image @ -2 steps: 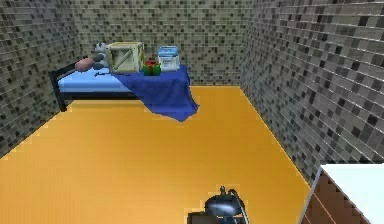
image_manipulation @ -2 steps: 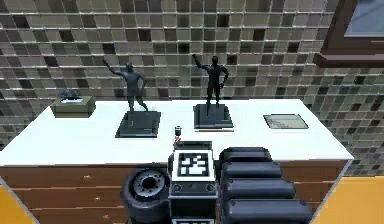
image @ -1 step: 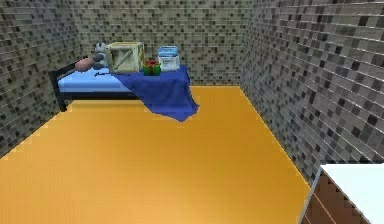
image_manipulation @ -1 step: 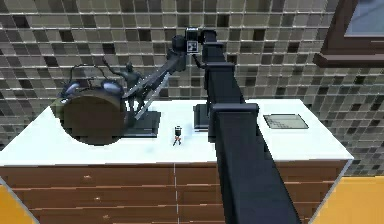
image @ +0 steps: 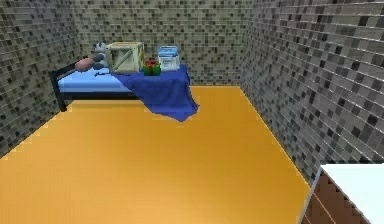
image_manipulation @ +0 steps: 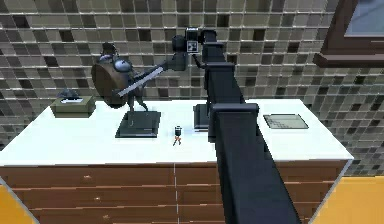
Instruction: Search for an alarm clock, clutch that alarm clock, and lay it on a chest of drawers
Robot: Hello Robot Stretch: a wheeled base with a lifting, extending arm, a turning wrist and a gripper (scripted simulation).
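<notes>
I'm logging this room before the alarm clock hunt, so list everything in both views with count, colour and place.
chest of drawers: one, white top, brown fronts, arm side view's lower half
dark figure: one, on a square base, on the top left of middle
small tissue box: one, olive, top's left end
small item: one, dark with red, top's front middle
flat pad: one, grey, top's right end
bed: one, blue cover, forward view's far left corner
beige box: one, on the bed
pale blue box: one, on the bed
window frame: one, dark brown, upper right
arm: one, dark
gripper: one, at the figure; cannot tell whether it holds anything
</notes>
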